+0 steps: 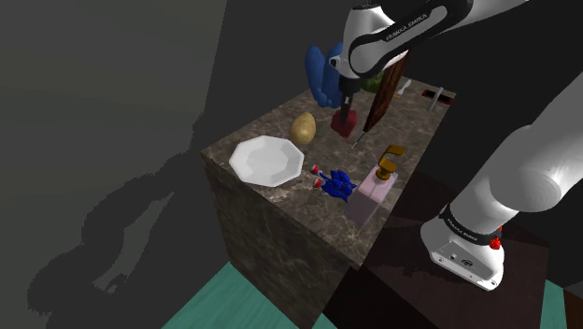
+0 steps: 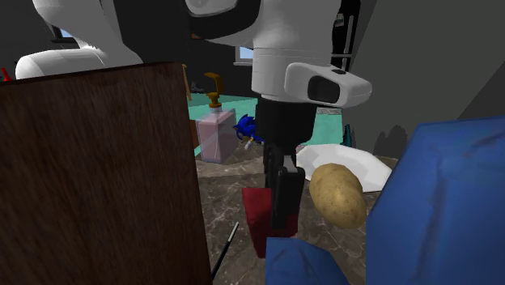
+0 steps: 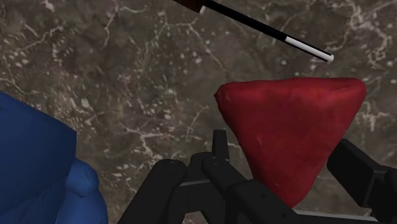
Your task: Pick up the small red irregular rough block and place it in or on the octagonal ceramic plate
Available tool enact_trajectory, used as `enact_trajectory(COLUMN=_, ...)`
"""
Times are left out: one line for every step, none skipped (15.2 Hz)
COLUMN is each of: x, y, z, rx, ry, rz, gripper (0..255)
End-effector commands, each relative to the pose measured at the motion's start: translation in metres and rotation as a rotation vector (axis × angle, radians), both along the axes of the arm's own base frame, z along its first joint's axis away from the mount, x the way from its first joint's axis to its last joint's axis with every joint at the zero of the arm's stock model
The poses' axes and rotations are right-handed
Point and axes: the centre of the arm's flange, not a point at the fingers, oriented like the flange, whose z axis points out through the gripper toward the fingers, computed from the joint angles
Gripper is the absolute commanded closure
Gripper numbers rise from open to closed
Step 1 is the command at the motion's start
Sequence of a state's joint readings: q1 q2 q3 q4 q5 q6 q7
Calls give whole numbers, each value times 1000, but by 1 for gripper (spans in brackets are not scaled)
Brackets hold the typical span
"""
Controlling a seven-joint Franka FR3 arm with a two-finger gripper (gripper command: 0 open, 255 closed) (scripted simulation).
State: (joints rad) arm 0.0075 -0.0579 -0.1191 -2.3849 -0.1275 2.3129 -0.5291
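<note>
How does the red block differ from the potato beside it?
Colour: the red block is dark red, the potato tan-brown. Shape: the block is an angular wedge, the potato a smooth rounded oval. State: the block is between the gripper's open fingers, the potato lies free. Both are over the marbled counter.

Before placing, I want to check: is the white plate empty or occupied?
Empty: the white plate shows a bare surface in the shoulder view, with nothing on it.
</note>
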Motion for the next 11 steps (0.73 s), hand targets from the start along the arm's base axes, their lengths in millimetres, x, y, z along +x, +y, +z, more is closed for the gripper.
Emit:
enact_trajectory(x=0, y=0, z=11, rx=0, ry=0, rz=0, gripper=255)
enact_trajectory(x=0, y=0, z=16, rx=0, ry=0, rz=0, gripper=255)
enact_trajectory(x=0, y=0, z=21, rx=0, ry=0, rz=0, gripper=255)
enact_trajectory(x=0, y=0, z=26, rx=0, ry=0, rz=0, gripper=255)
enact_trajectory(x=0, y=0, z=32, rx=0, ry=0, rz=0, gripper=255)
enact_trajectory(x=0, y=0, z=37, rx=0, ry=0, rz=0, gripper=255)
enact_trajectory(x=0, y=0, z=42, rx=0, ry=0, rz=0, gripper=255)
enact_trajectory(x=0, y=0, z=48, rx=0, ry=0, rz=0, gripper=255)
enact_trajectory(x=0, y=0, z=53, rx=0, ry=0, rz=0, gripper=255)
enact_trajectory(x=0, y=0, z=58, rx=0, ry=0, rz=0, gripper=255)
enact_trajectory(x=0, y=0, z=59, rx=0, ry=0, rz=0, gripper=255)
